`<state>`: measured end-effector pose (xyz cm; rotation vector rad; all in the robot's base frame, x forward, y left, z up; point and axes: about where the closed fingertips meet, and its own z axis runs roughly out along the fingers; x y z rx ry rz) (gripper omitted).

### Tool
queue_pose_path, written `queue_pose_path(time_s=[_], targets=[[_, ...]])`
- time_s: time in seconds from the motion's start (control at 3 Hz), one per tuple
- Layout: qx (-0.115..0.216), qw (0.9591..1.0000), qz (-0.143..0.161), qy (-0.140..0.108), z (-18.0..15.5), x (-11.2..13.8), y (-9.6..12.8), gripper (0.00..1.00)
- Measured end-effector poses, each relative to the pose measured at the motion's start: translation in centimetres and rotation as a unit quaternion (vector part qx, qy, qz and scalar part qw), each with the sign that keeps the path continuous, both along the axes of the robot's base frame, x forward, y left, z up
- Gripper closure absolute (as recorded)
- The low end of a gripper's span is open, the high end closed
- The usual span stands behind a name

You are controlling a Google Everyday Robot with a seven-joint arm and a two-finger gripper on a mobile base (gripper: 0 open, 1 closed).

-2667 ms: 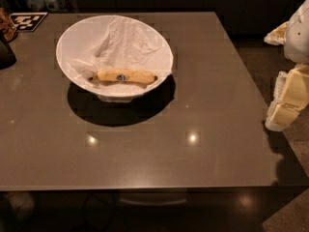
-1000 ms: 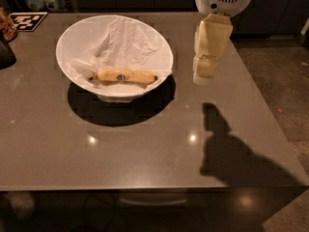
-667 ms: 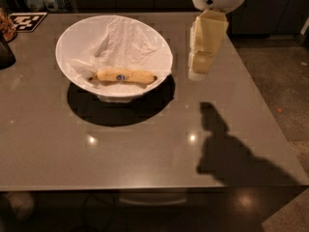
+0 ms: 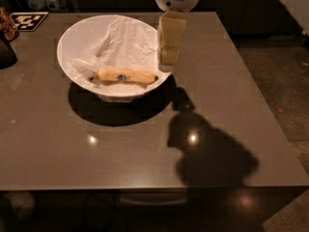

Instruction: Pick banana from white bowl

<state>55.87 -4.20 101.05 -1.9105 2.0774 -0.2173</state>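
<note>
A yellow banana (image 4: 124, 76) with dark tips and a small blue sticker lies across the front of the white bowl (image 4: 77, 42), on crumpled white paper. The bowl stands at the back left of the grey table (image 4: 145, 144). My gripper (image 4: 167, 61) hangs from the arm at the top of the view, over the bowl's right rim, just right of and above the banana's right end. It holds nothing that I can see.
A black-and-white tag (image 4: 29, 21) lies at the table's back left corner, with a dark object (image 4: 6, 52) at the left edge. The arm's shadow (image 4: 207, 149) falls on the table's right front. The floor (image 4: 285, 91) is to the right.
My gripper has moved left, from beside the bowl to over its right rim, closer to the banana. The banana and bowl have not moved.
</note>
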Motion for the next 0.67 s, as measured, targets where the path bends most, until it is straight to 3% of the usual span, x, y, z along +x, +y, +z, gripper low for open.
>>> queue_pose_path(time_s=[0.33, 0.67], targets=[[-0.006, 0.9994, 0.008, 0.034, -2.85, 2.38, 2.11, 0.0], [0.003, 0.9997, 0.01, 0.022, -2.85, 3.13, 2.69, 0.0]])
